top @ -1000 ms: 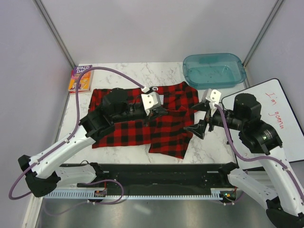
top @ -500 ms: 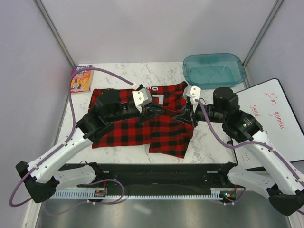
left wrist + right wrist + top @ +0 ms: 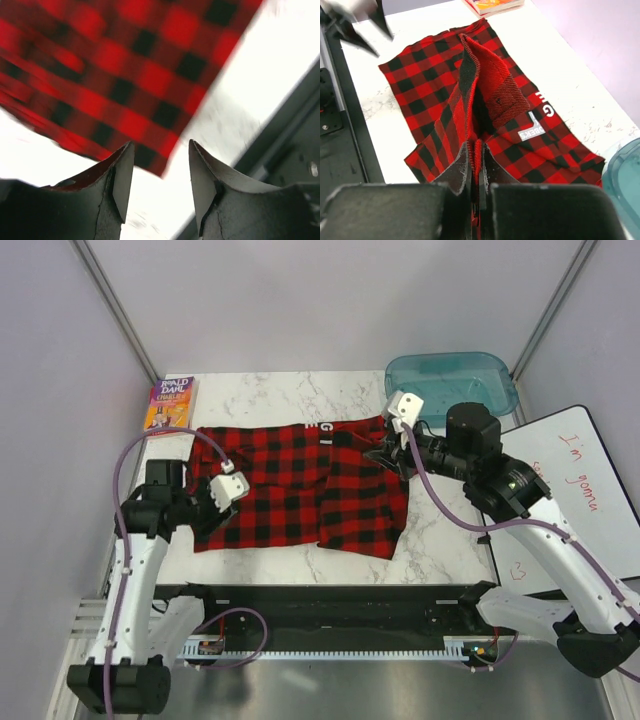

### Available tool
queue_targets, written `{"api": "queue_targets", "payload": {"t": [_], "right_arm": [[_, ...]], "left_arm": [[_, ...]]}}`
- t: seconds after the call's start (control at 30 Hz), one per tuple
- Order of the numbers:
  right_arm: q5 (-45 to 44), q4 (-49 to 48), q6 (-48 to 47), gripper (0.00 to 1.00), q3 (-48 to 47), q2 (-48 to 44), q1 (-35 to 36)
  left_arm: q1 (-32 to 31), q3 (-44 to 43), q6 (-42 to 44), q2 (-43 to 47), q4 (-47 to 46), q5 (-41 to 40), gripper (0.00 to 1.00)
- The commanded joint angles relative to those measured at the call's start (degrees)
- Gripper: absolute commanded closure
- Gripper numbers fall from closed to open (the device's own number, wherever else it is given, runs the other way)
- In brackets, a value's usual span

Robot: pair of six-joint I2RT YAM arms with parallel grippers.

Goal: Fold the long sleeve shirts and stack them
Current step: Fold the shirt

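Note:
One long sleeve shirt (image 3: 290, 490), red-and-black check with white lettering, lies partly folded across the middle of the table. My right gripper (image 3: 381, 453) is over its right part, shut on a raised ridge of the fabric. In the right wrist view the cloth (image 3: 430, 75) runs up between the closed fingers of the right gripper (image 3: 478, 150). My left gripper (image 3: 212, 512) is pulled back by the shirt's near-left corner and hangs open with nothing between its fingers. The left wrist view shows the left gripper (image 3: 161, 145) above bare table, with the shirt's corner (image 3: 125, 65) just ahead.
A colourful paperback book (image 3: 170, 403) lies at the back left corner. A teal plastic bin (image 3: 450, 385) stands at the back right. A whiteboard (image 3: 570, 490) with red writing lies off the right edge. A black rail (image 3: 320, 602) runs along the near edge.
The left gripper let go of the shirt, opened and drew back to the left. The right gripper swung in from the right and shut on the fabric, which now stands in a raised fold.

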State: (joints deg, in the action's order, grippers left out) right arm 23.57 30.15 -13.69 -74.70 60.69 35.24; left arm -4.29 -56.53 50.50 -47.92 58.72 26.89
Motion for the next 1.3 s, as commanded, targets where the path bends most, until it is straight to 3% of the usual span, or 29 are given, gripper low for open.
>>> {"api": "queue_targets", "payload": {"t": [0.0, 0.23, 0.5, 0.7, 0.73, 0.87, 0.97, 1.27], "right_arm": [[-0.7, -2.2, -3.0, 1.0, -5.4, 2.7, 0.2], [-1.0, -0.5, -6.8, 1.0, -9.5, 5.6, 0.1], [-2.6, -0.6, -8.0, 1.0, -11.5, 7.3, 0.1], [-3.7, -0.4, -8.9, 1.0, -12.3, 7.5, 0.1], [-3.7, -0.3, -8.9, 1.0, -12.4, 7.5, 0.1], [-3.9, 0.1, -9.3, 1.0, -13.5, 7.1, 0.1], [-3.7, 0.5, -9.9, 1.0, -14.9, 6.7, 0.1], [-1.3, -0.8, -19.6, 1.0, -23.1, 13.7, 0.1]], "left_arm": [[10.8, 10.0, 23.2, -4.5, 8.6, -2.2, 0.45], [13.8, 17.5, 27.7, -11.0, -5.6, -6.9, 0.46], [13.8, 23.8, 35.3, -17.0, -12.8, -9.0, 0.47], [13.9, 25.1, 36.2, -20.9, -15.3, -10.2, 0.48], [14.0, 25.5, 36.4, -21.7, -15.7, -10.8, 0.5], [13.9, 24.9, 36.9, -21.2, -13.9, -9.8, 0.84], [14.1, 22.9, 37.0, -18.3, -8.4, -8.1, 0.98], [17.0, 5.1, 31.8, -21.8, 0.9, -1.1, 0.98]]}}
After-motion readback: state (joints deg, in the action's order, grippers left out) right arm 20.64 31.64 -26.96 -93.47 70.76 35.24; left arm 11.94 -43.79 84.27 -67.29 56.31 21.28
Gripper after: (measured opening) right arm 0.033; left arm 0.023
